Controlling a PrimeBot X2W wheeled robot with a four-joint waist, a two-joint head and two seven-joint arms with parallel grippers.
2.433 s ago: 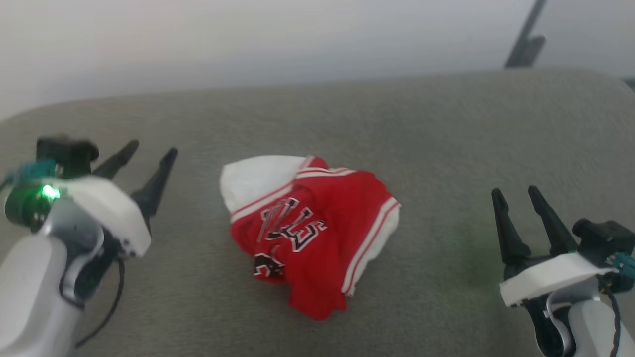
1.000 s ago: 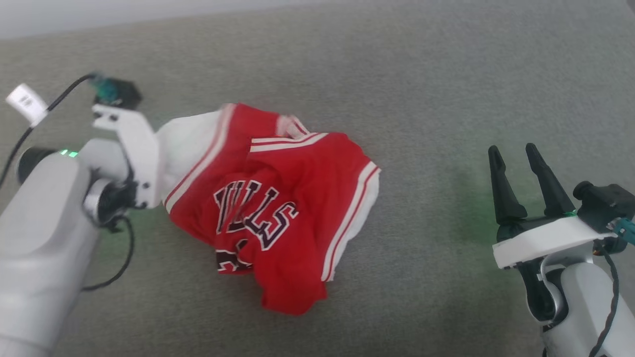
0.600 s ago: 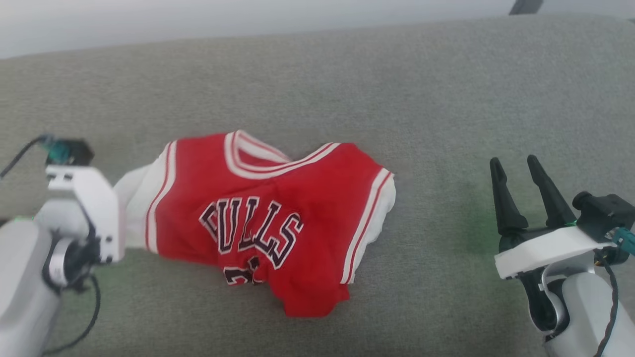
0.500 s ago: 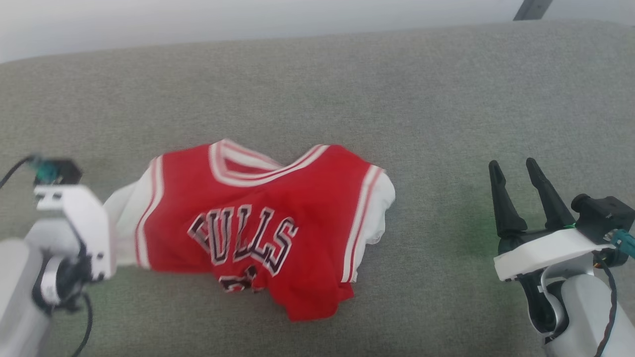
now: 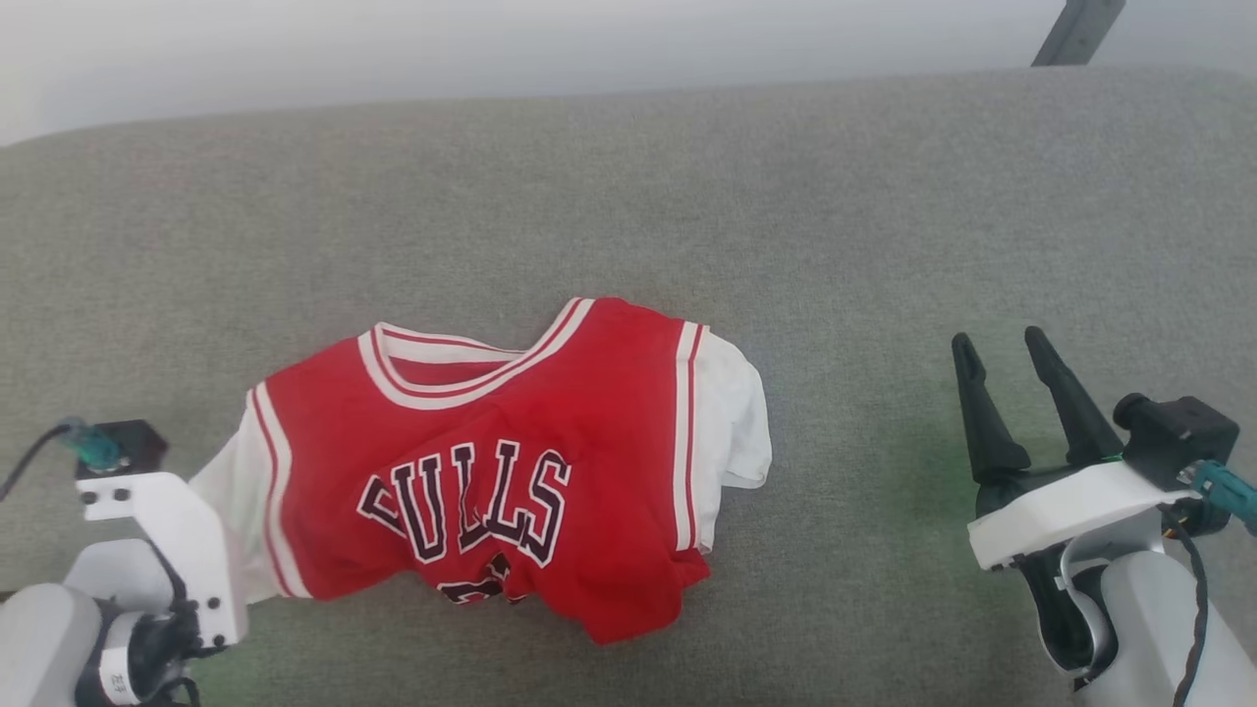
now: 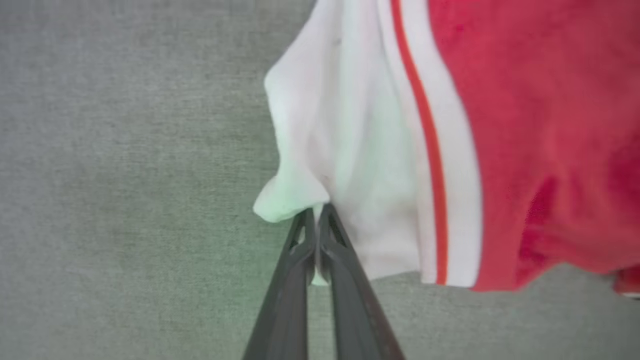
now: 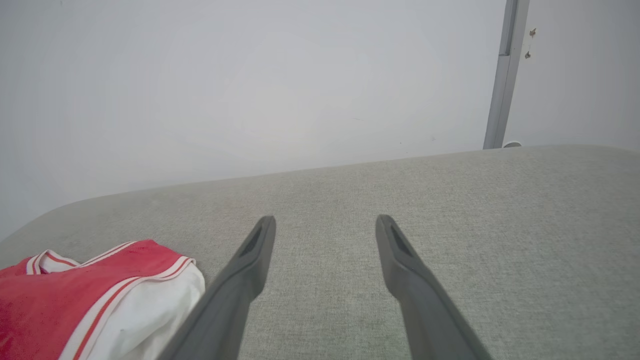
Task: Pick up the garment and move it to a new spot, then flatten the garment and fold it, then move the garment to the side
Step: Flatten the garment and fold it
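Grey fabric surface (image 5: 628, 177) runs edge to edge across your head view. Its far edge meets a pale wall (image 5: 491, 39) and rounds off at the far left corner. The near edge is out of frame, so you cannot tell where it ends. You have wide bare fabric behind the garment, and more between it and your right arm.

The garment (image 5: 491, 442) lies left of centre, front up, neckline toward the wall. "BULLS" reads clearly; the number below it is mostly lost in the bunched hem. The lower corner nearer your right side is crumpled. The far sleeve (image 5: 737, 422), white, lies rumpled on the surface on that same side.

Your right gripper (image 5: 995, 342) has its fingers spread with nothing between them. It sits over bare fabric, well apart from the garment.

Your left gripper (image 6: 316, 215) has its fingers pressed together, pinching the edge of the near sleeve (image 6: 320, 150). The white cloth bunches at the tips and draws out from the red body toward that arm.

A grey post (image 5: 1075, 34) stands by the wall, beyond the far right edge.
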